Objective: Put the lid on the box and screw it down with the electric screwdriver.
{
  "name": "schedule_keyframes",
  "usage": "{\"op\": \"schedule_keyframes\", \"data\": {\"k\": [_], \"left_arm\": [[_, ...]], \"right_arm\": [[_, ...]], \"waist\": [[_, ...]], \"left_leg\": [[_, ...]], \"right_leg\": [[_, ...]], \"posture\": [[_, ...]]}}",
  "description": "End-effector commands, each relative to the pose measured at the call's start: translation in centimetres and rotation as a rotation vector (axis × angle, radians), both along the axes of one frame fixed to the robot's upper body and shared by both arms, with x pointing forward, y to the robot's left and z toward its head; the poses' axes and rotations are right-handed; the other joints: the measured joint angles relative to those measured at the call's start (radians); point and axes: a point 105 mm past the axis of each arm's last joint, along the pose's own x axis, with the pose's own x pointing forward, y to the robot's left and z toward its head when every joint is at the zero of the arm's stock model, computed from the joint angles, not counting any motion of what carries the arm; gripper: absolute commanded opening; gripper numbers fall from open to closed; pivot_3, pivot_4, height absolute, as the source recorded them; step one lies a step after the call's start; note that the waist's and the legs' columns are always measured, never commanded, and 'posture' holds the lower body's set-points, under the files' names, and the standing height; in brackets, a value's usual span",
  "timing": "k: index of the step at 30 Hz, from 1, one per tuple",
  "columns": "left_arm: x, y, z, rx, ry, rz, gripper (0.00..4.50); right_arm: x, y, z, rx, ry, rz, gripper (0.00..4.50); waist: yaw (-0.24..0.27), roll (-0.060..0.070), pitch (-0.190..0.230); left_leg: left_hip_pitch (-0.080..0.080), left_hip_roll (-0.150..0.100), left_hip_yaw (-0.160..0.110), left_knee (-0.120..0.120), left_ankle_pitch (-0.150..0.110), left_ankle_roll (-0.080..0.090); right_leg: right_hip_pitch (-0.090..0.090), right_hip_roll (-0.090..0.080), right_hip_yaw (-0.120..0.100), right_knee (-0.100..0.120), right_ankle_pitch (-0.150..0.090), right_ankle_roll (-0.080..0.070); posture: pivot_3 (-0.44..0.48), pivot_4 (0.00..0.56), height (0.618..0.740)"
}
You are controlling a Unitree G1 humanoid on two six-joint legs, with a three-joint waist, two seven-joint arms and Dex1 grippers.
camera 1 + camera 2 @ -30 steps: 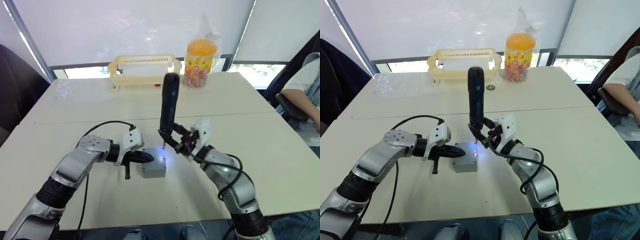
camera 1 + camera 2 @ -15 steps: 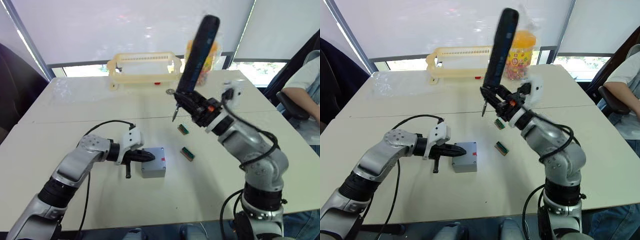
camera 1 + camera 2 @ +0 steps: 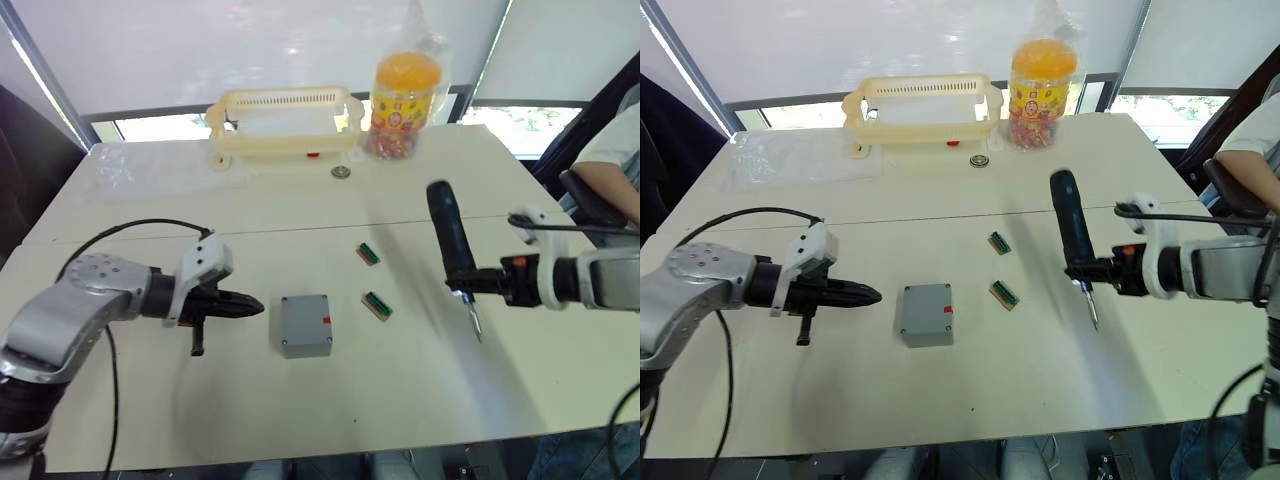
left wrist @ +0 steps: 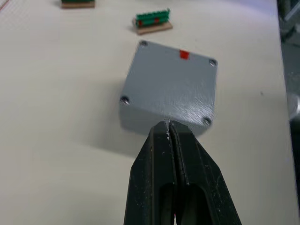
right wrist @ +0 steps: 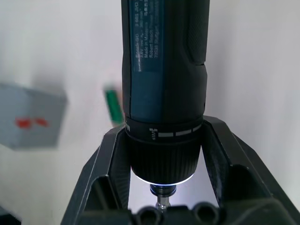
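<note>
1. Left wrist view: the left hand (image 4: 169, 125) has its two black fingers pressed together on nothing, tips pointing at the near edge of the box (image 4: 168, 89), a little apart from it.
2. The lid (image 3: 304, 319) sits flush on the box, a screw head at each of its four corners and the small red mark at one edge.
3. The box rests near the middle of the tabletop (image 3: 300, 215), with two small green connector pieces (image 3: 376, 304) just beyond it toward the right arm.
4. A second ago the electric screwdriver (image 3: 452, 247) stood upright with its bit at the lid's corner; it has since lifted and swung well off to the right.
5. The right hand (image 3: 468, 284) is clamped around the screwdriver's collar, with the bit angled down over bare tabletop.
6. The left hand has also drawn back from the box it was steadying.
7. Both hands leaving suggests the screwing is finished or nearly so; setting the tool down looks like what remains.
</note>
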Motion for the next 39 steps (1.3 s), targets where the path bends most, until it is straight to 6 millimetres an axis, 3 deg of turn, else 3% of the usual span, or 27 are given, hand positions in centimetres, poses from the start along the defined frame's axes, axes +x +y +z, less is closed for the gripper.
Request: {"op": "schedule_keyframes", "data": {"k": [1, 6, 20, 25, 26, 28, 33, 36, 39], "left_arm": [[-2.0, -0.3, 0.3, 0.047, 0.005, -0.088, 0.00], [-2.3, -1.3, -1.0, 0.050, 0.012, -0.116, 0.00], [-1.7, -2.3, -1.8, 0.004, 0.026, -0.096, 0.00], [-0.9, -1.7, -1.9, -0.008, 0.030, -0.052, 0.00], [-0.9, -1.7, -1.7, -0.020, 0.033, -0.048, 0.00], [-0.8, -1.6, -1.6, -0.028, 0.029, -0.043, 0.00], [0.6, -0.6, -0.8, -0.092, 0.001, 0.056, 0.00], [1.7, 1.4, -0.6, -0.157, -0.008, 0.192, 0.00], [1.5, 3.8, -1.4, -0.184, 0.011, 0.309, 0.00]], "right_arm": [[-0.8, 0.1, 0.1, 0.067, 0.060, 0.025, 1.75], [-0.7, -0.7, -2.9, 0.066, 0.178, -0.061, 1.75], [0.3, -2.5, -5.8, 0.007, 0.274, -0.220, 1.75], [0.7, -2.6, -6.0, 0.004, 0.273, -0.230, 4.21], [0.9, -2.6, -5.9, -0.002, 0.266, -0.232, 4.48], [1.1, -2.6, -5.9, -0.004, 0.259, -0.236, 4.48], [2.3, -3.4, -3.9, -0.090, 0.084, -0.250, 4.48], [2.2, -3.5, -1.8, -0.161, -0.147, -0.112, 4.48], [2.1, -3.3, 0.4, -0.193, -0.461, 0.020, 4.48]], "waist": [[-0.001, 0.000, 0.000], [0.008, -0.002, 0.001], [0.004, -0.002, 0.002], [0.004, -0.003, 0.001], [0.004, -0.004, 0.001], [0.005, -0.004, 0.001], [0.008, -0.005, 0.001], [0.009, -0.003, 0.001], [0.003, -0.004, 0.001]], "left_leg": [[0.000, 0.000, 0.001, 0.000, 0.000, 0.000], [0.001, 0.000, 0.001, 0.003, 0.000, -0.001], [0.002, 0.001, 0.003, 0.007, 0.001, -0.001], [0.003, 0.001, 0.002, 0.011, 0.000, 0.000], [0.003, 0.001, 0.002, 0.013, 0.000, 0.000], [0.003, 0.000, 0.001, 0.014, 0.000, 0.000], [0.003, 0.000, 0.000, 0.015, 0.000, 0.000], [0.002, 0.000, 0.000, 0.015, 0.000, 0.000], [0.002, 0.000, -0.001, 0.015, -0.002, 0.002]], "right_leg": [[0.000, 0.000, 0.000, 0.000, 0.000, 0.000], [0.003, 0.001, 0.000, 0.000, 0.000, -0.001], [0.004, 0.002, 0.000, 0.004, 0.001, -0.001], [0.007, 0.003, 0.000, 0.004, 0.001, -0.001], [0.008, 0.003, 0.000, 0.004, 0.001, -0.001], [0.010, 0.003, 0.000, 0.004, 0.001, 0.000], [0.011, 0.003, 0.000, 0.003, 0.002, 0.001], [0.009, 0.003, -0.001, 0.004, 0.002, 0.002], [0.009, 0.003, -0.003, 0.005, 0.001, 0.003]], "posture": [[0.000, 0.150, 0.740], [0.000, 0.150, 0.740], [0.000, 0.150, 0.740], [0.000, 0.150, 0.740], [0.000, 0.150, 0.740], [0.000, 0.150, 0.740], [0.000, 0.150, 0.740], [0.000, 0.150, 0.740], [0.000, 0.150, 0.740]]}}
